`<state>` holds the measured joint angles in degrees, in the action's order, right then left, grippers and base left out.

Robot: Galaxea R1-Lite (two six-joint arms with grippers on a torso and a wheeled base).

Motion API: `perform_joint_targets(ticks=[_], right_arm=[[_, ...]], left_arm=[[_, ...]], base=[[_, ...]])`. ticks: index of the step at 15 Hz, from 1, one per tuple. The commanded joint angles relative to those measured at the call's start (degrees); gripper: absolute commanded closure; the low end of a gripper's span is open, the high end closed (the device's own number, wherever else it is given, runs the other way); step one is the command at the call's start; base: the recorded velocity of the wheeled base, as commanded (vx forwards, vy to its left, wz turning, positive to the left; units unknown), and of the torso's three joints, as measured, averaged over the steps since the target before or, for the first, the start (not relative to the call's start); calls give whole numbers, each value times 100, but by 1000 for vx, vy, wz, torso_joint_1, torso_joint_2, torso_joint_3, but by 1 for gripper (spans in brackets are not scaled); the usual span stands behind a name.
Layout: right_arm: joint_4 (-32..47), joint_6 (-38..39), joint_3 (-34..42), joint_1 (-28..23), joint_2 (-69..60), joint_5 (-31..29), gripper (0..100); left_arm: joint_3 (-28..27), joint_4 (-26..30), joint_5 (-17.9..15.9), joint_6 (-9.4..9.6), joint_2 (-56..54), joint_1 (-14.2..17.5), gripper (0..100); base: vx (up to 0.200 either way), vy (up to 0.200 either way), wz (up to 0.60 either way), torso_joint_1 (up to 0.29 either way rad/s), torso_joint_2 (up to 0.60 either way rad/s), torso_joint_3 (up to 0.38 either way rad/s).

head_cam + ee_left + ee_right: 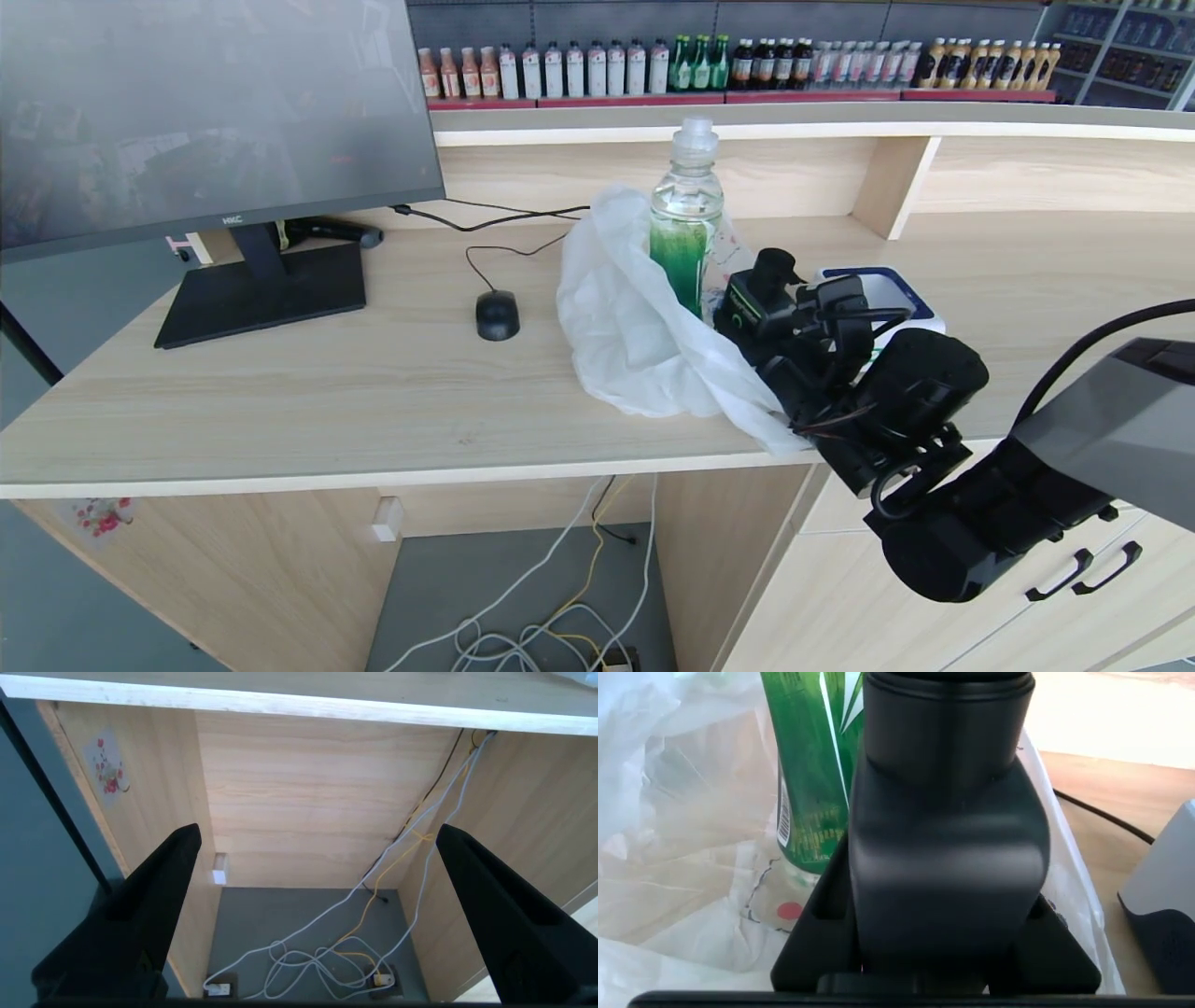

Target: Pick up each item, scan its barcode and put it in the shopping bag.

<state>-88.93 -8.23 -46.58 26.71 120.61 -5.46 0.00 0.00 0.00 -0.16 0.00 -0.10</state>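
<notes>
A clear bottle (688, 215) with a green label and a barcode (808, 775) stands upright inside the white plastic shopping bag (635, 336) on the wooden counter (280, 392). My right gripper (782, 322) is at the bag's right side, shut on a black capped container held upright close to the bottle. The bag's thin film (673, 859) surrounds the bottle's base. My left gripper (318, 915) hangs open below the counter's front edge, nothing between its fingers.
A white and blue box (887, 289) lies behind my right arm. A mouse (497, 315) and a monitor (205, 112) occupy the counter's left half. Loose cables (355, 943) lie under the counter. A raised shelf runs along the back.
</notes>
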Motion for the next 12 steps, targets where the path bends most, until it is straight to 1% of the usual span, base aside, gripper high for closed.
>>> perform_joint_targets(ticks=[1, 10, 11, 12], right_arm=[[16, -3, 0, 10, 68, 10, 100], [7, 111, -35, -8, 59, 72, 100], [7, 129, 0, 1, 24, 72, 0], [7, 129, 0, 10, -20, 72, 0]], left_arm=[[0, 0, 0, -2, 0, 10, 0], [0, 0, 0, -2, 0, 1, 0], [0, 0, 0, -2, 0, 1, 0], [0, 0, 0, -2, 0, 1, 0]], base=[[0, 0, 0, 0, 0, 0], [0, 0, 0, 0, 0, 0], [0, 0, 0, 0, 0, 0], [0, 0, 0, 0, 0, 0]])
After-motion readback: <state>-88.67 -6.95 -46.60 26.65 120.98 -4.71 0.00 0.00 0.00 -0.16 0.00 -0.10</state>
